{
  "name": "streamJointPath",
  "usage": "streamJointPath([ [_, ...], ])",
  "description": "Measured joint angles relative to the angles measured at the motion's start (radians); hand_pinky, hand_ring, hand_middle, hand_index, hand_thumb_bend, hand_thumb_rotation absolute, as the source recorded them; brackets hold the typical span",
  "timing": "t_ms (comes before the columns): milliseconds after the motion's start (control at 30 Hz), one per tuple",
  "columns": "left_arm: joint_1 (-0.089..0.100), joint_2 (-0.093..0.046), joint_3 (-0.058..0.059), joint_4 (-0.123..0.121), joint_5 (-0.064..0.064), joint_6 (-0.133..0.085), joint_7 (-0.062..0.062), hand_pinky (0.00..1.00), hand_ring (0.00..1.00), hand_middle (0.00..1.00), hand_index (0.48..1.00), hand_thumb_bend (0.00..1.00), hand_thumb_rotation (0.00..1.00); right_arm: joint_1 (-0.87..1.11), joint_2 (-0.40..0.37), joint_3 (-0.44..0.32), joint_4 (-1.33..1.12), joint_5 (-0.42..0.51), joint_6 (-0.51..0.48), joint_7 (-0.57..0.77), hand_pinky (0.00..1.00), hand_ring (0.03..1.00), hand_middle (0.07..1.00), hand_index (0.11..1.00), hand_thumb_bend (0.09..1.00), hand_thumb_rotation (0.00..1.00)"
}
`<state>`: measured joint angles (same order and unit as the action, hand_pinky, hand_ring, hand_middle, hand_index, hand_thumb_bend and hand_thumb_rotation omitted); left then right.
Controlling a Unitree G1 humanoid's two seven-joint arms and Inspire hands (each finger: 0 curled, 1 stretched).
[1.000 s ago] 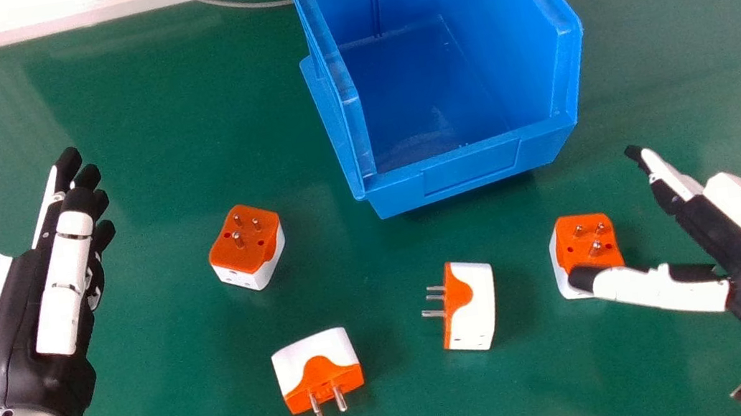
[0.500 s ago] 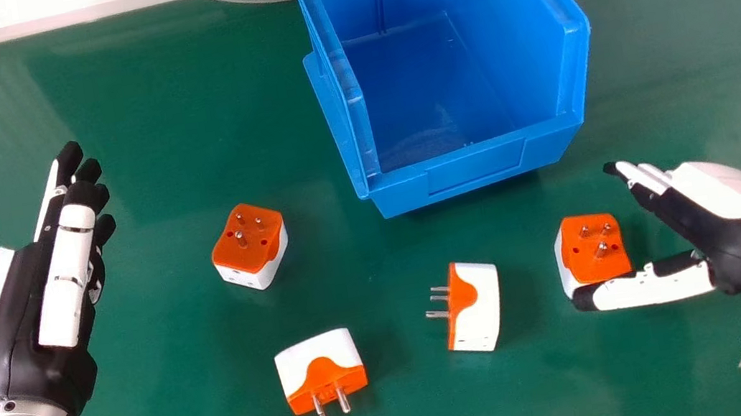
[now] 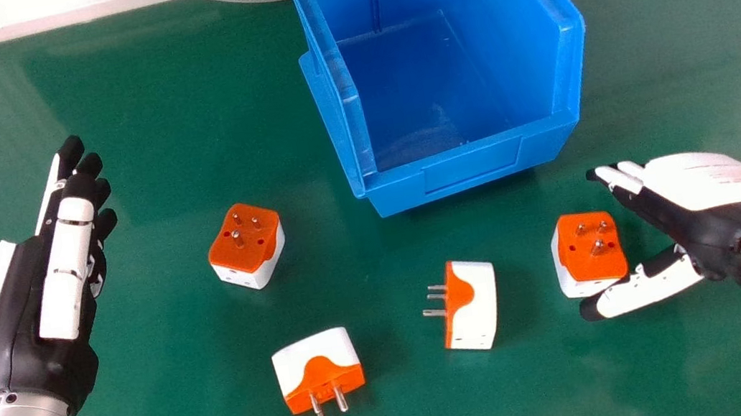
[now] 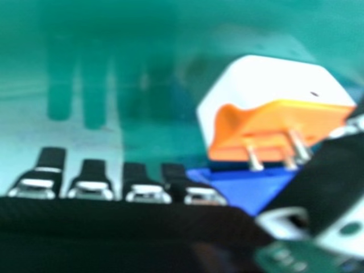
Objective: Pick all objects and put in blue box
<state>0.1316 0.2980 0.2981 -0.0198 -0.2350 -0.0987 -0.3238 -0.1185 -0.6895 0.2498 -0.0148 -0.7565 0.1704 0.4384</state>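
1. The blue plastic box (image 3: 474, 168) stands on the green worktop (image 3: 141, 124), its low front towards the robot, probably so that things can go in over that lip without a high lift. I see none of the adapters in it.

2. To the right of the box's front sits a blocky orange-and-white plastic adapter (image 3: 591, 253), metal pins up. It looks like the first pick, being the one the right robot hand (image 3: 692, 228) is set around.

3. That hand is wide, straight fingers on the adapter's far side and thumb (image 3: 643, 291) by its near side, holding nothing. The spread seems meant to let the block in between; whether the thumb touches it, I can't tell.

4. Just in front of the box, a second adapter (image 3: 475, 306) lies with its pins pointing left, so a grip across its body would likely spare them.

5. Front-left of the box, a third adapter (image 3: 317, 371) has its pins towards the robot; left of the box's front corner, a fourth adapter (image 3: 245, 244) has its pins up. Both would suit the left robot hand (image 3: 24, 322), which is left of the box, straight-fingered and unladen.
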Motion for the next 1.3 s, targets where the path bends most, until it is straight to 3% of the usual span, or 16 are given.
streamJointPath([
  [600, 0.011, 0.000, 0.001, -0.006, 0.000, 0.001, -0.001, 1.00, 1.00, 1.00, 1.000, 0.44, 0.96, -0.053, -0.030, 0.058, 0.092, -0.080, -0.155, -0.039, 0.87, 0.948, 0.981, 0.921, 0.580, 0.47],
  [1033, 0.015, 0.000, 0.001, -0.014, 0.000, 0.001, 0.000, 1.00, 1.00, 1.00, 1.000, 0.46, 0.96, -0.075, -0.024, 0.071, 0.120, -0.082, -0.182, -0.064, 0.86, 0.936, 0.967, 0.902, 0.562, 0.46],
  [1300, 0.017, 0.000, 0.002, -0.031, 0.000, 0.008, 0.001, 1.00, 1.00, 1.00, 1.000, 0.47, 0.96, -0.108, -0.025, 0.088, 0.144, -0.101, -0.193, -0.065, 0.85, 0.929, 0.957, 0.893, 0.551, 0.46],
])
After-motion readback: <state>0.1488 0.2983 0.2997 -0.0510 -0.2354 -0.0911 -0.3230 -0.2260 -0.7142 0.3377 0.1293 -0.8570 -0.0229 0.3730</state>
